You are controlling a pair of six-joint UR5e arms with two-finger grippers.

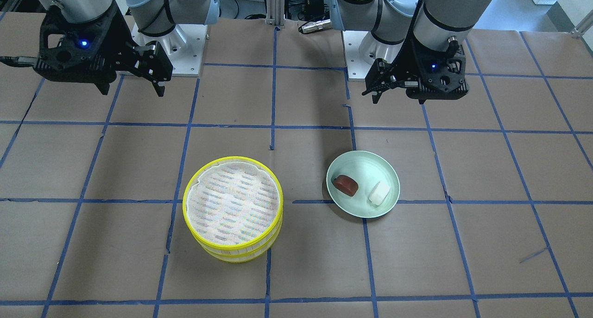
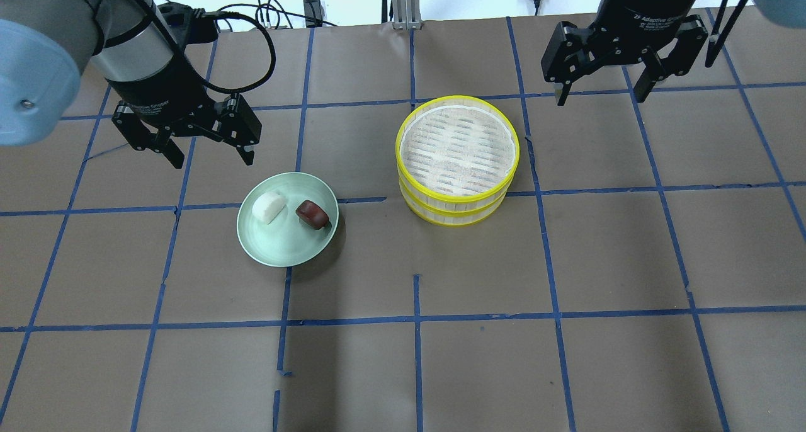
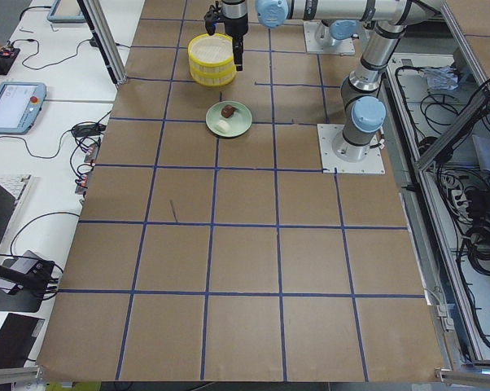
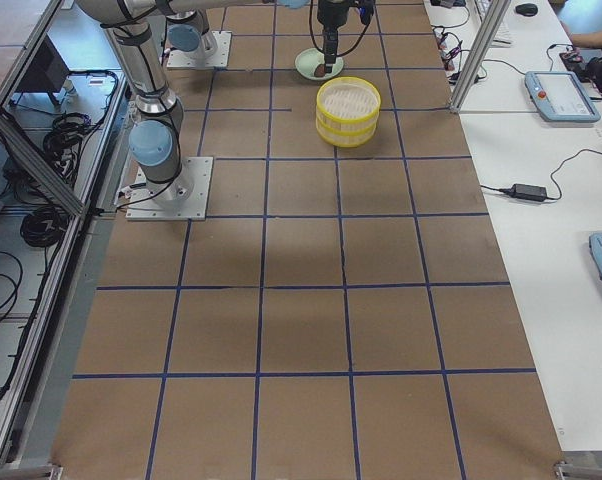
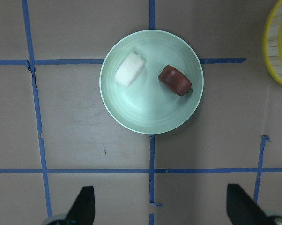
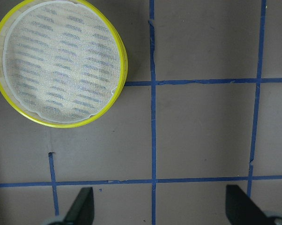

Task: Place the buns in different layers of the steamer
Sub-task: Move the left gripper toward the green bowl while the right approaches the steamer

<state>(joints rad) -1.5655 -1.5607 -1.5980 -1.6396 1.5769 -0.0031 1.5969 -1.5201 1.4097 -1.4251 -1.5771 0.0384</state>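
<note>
Not started: left arm's jaws wide, empty, over the brown paper counter (image 2: 441,356). Smooth white oblong bun (image 2: 269,206) and thick reddish-brown round bun (image 2: 312,213) lie apart on the pale green round plate (image 2: 283,248). Yellow-rimmed, mesh-floored round steamer trays (image 2: 458,206) are stacked, top one bare; right arm's jaws wide, empty.

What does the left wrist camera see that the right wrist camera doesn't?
Only the left wrist view shows the green plate with the white bun and the reddish-brown bun on it, not touching. Only the right wrist view shows the whole top tray of the steamer, empty. Both show the table with blue tape lines, some yellow steamer rim, and an open gripper's tips: the left gripper in one, the right gripper in the other.
</note>
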